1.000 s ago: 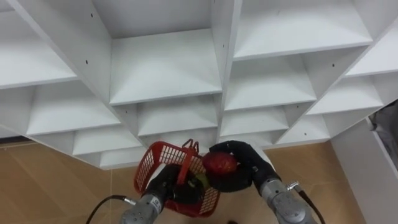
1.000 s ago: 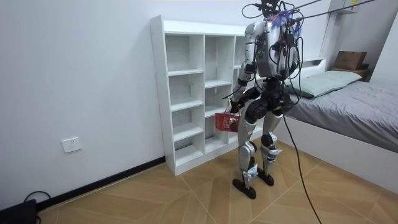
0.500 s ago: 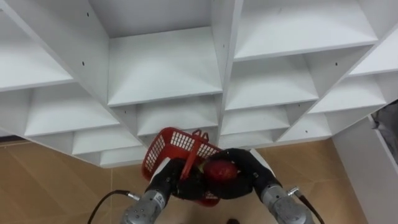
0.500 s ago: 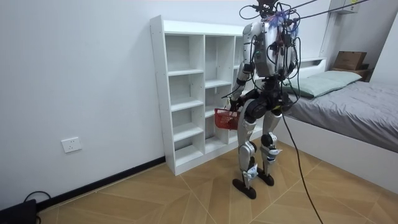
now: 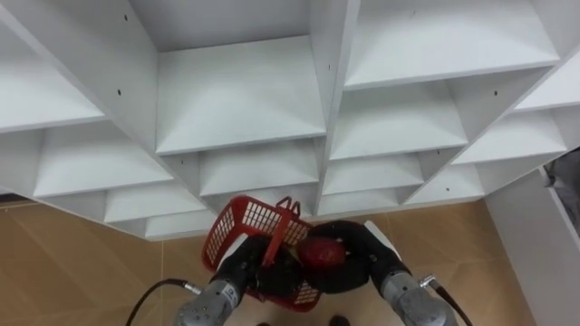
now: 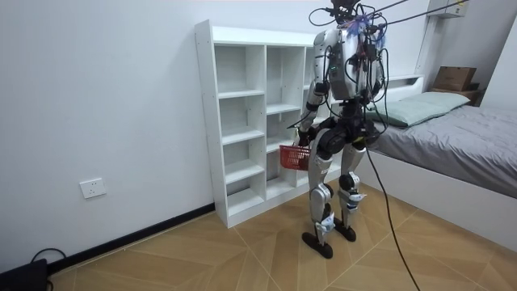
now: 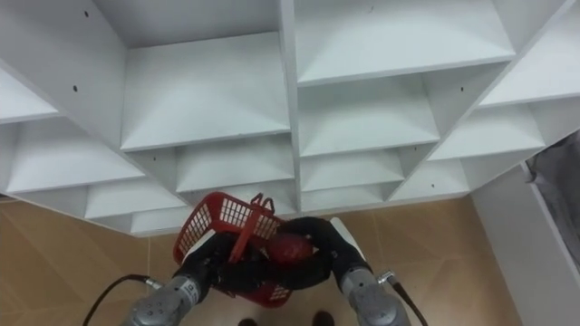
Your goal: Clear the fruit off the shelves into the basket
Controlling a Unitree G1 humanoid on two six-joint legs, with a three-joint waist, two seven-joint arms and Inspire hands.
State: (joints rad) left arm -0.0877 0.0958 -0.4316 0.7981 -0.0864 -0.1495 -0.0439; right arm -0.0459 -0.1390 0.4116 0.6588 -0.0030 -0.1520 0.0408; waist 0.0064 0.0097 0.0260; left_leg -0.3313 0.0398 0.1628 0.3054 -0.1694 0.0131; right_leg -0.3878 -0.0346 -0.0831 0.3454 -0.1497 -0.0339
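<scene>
Down at the lower centre of the left eye view, the fingers of the right hand (image 5: 355,261) are curled around a red fruit (image 5: 320,254), holding it over the right side of the red basket (image 5: 243,225), just beside its upright handle. Left of it in the frame, the left hand (image 5: 237,269) has its fingers clamped on that handle. The white closet (image 5: 237,91) spreads its shelves across the upper frame, with wooden floor (image 5: 82,263) at lower left. In the room view the robot stands upright before the closet, with a bed (image 6: 460,133) at the frame's right.
</scene>
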